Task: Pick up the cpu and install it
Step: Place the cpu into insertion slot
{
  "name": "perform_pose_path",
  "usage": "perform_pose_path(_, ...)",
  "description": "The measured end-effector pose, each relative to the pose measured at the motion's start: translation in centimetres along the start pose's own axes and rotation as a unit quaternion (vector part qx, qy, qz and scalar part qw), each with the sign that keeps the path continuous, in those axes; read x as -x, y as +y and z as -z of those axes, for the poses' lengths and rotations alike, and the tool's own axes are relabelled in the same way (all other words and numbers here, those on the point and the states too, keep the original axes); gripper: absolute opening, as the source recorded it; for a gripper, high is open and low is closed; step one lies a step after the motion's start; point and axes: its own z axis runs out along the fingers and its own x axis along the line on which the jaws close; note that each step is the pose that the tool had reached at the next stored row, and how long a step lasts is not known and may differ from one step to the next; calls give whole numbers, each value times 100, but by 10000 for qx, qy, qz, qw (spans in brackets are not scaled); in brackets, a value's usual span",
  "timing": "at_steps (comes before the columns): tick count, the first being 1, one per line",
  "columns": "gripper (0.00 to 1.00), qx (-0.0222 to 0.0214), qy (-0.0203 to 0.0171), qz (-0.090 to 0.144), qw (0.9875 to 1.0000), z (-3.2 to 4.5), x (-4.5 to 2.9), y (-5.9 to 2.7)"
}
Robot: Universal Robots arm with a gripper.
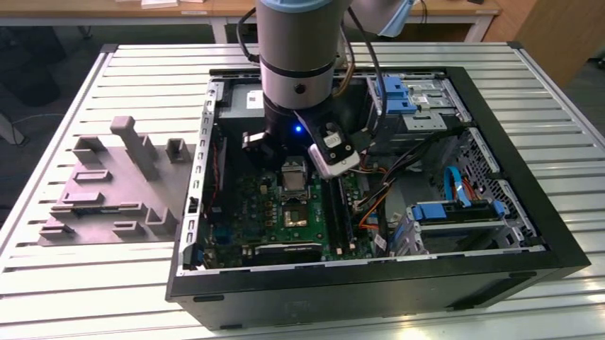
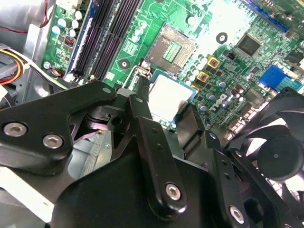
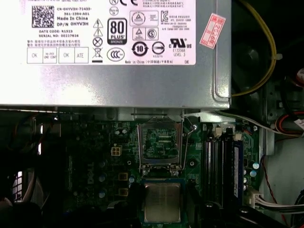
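The gripper [image 2: 167, 108], fingers clamped on the cpu [image 2: 168, 95], hangs just beside the open socket [image 2: 171, 49]. Any tilt or misalignment on seating — and the socket's contacts could bend.

Pale square cpu [image 3: 162, 203] just beside the silver socket frame [image 3: 160, 145] on the green motherboard [image 3: 107, 166], grey labelled power supply [image 3: 114, 90] beyond.

My arm [image 1: 297, 42] is a thick grey tube with a pale blue cap [image 1: 397, 18] and a black wrist [image 1: 283, 120] showing a small blue light [image 1: 299, 129]. Black cables [image 1: 244, 35] run along it. The gripper [image 2: 166, 107] is matte black linkage plates pinned with silver screws [image 2: 172, 191].
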Motion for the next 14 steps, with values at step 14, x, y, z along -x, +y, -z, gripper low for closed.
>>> perform_pose_path(14, 47, -1, 0, 5, 10000, -114, 1, -63)
